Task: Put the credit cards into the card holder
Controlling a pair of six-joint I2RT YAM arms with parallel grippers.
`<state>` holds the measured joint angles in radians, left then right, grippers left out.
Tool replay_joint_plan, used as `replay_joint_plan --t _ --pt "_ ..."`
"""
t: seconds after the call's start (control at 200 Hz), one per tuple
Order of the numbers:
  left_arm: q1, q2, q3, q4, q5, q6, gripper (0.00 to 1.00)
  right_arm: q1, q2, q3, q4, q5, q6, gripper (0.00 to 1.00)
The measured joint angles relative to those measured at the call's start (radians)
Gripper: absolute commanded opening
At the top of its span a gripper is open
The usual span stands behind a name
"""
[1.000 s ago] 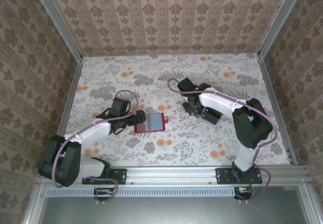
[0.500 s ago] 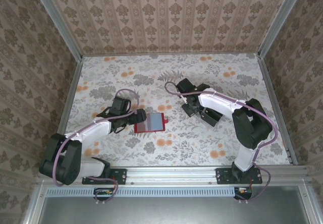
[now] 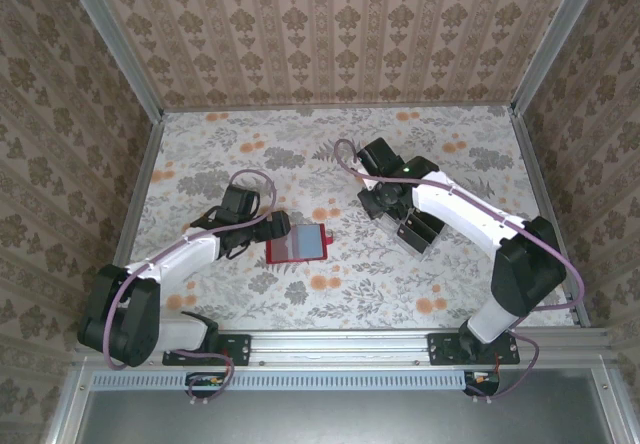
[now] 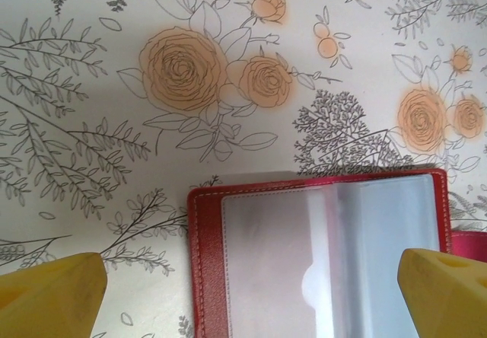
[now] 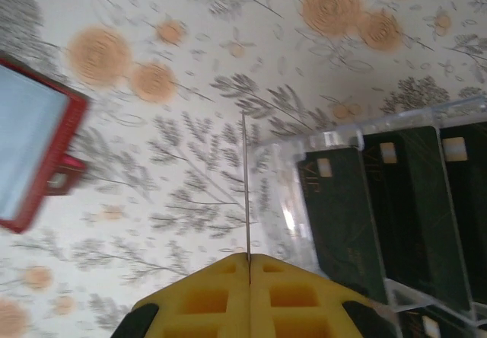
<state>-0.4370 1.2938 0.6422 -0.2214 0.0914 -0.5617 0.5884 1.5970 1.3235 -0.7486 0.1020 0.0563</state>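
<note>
The right gripper (image 5: 249,260), pinched shut on one credit card (image 5: 246,178), should carry it level to the open card holder (image 3: 297,244) near the middle of the table (image 3: 450,164), flanked by the wide-open left gripper (image 3: 277,229)

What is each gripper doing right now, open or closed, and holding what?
Left gripper: open, holding nothing, over the card holder.
Right gripper: closed on one credit card, seen edge-on.
</note>
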Motion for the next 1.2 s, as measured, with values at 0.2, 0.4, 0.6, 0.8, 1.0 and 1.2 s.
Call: replay_joint_plan --t 0.2,0.4,0.6,0.8,1.0,1.2 --pt "0.0 -0.015 0.001 -0.063 -0.036 0.033 1.0 0.085 -0.044 -0.019 0.123 -0.151 0.222 0.0" --pt "0.0 -0.063 -0.017 -0.097 -0.082 0.035 1.0 0.167 -0.034 -0.158 0.404 -0.254 0.529 0.0" --pt "0.0 -0.114 -0.063 -0.124 -0.117 0.023 1.0 0.236 0.08 -0.175 0.583 -0.257 0.709 0.0" --pt "0.0 -0.116 -0.08 -0.131 -0.119 0.015 1.0 0.266 0.171 -0.179 0.678 -0.256 0.787 0.0" --pt "0.0 -0.114 -0.082 -0.131 -0.118 0.013 1.0 0.266 0.19 -0.235 0.712 -0.232 0.811 0.0" --pt "0.0 -0.092 -0.082 -0.13 -0.117 0.013 1.0 0.259 0.19 -0.294 0.724 -0.207 0.811 0.0"
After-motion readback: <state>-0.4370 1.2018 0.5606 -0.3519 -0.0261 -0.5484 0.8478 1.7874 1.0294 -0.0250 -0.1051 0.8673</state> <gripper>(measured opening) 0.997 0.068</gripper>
